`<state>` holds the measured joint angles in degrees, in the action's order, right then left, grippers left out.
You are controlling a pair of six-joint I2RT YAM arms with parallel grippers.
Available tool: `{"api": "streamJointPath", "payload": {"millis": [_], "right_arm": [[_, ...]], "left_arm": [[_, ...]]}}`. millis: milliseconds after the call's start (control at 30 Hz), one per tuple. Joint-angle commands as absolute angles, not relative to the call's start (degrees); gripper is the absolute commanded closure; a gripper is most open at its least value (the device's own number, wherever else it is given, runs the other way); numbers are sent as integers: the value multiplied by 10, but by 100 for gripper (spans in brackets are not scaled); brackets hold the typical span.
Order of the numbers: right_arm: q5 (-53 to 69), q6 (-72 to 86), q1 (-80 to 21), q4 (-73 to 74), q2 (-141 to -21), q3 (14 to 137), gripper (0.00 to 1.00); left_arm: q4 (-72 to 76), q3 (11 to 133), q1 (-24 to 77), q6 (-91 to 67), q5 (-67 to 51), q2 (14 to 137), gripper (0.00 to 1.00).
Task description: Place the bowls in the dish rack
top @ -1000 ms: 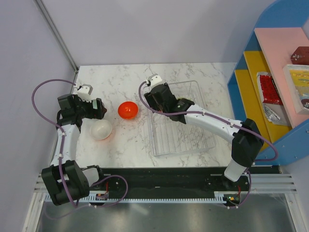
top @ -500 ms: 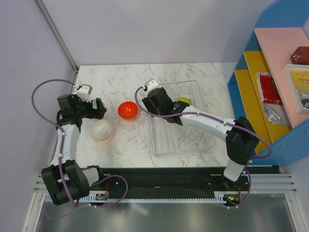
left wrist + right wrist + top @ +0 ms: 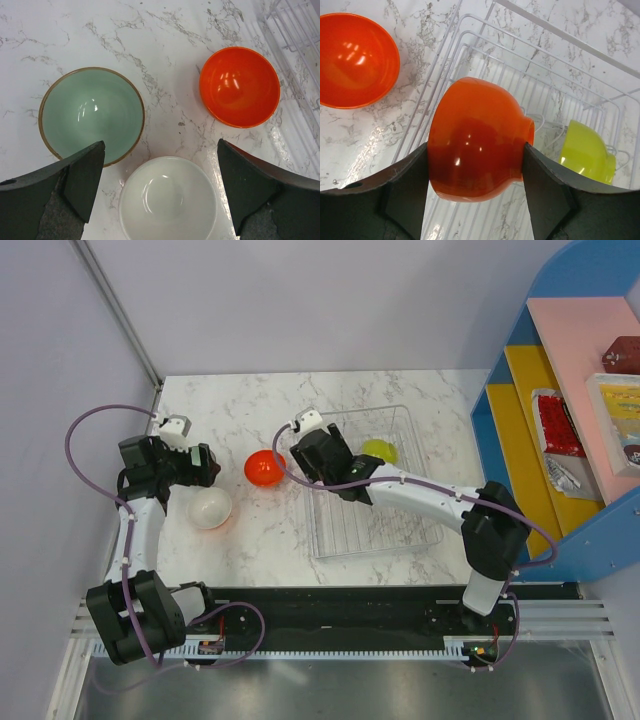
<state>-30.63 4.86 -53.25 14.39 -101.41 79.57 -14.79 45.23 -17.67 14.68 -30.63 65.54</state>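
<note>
A: Risk?
B: The right gripper (image 3: 475, 150) is clamped on an orange bowl (image 3: 477, 135) over the dish rack's (image 3: 380, 530) left wall; dropped here, it could strike the rim and roll out.
A: Rack contents?
B: Only a lime bowl (image 3: 585, 150), frame right; mint bowl (image 3: 91, 115), white bowl (image 3: 167, 197), red-orange bowl (image 3: 239, 86) sit outside, under the spread-apart left gripper (image 3: 161, 149).

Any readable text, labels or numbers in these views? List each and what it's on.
None readable in any view.
Red packet, shelf unit: print too blurred to read.
Yellow pack, same unit: print too small to read.
Mint bowl, white bowl, red-orange bowl, lime bowl, held orange bowl, dish rack: no markings.
</note>
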Motion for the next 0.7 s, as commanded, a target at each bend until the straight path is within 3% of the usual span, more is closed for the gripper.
{"api": "streamJointPath", "payload": {"millis": [0, 667], "right_arm": [[-390, 19, -547, 118, -998, 802, 100], [-419, 23, -553, 111, -1045, 832, 100]], "left_arm": [[-128, 449, -182, 156, -325, 656, 0], [-128, 447, -182, 156, -324, 650, 0]]}}
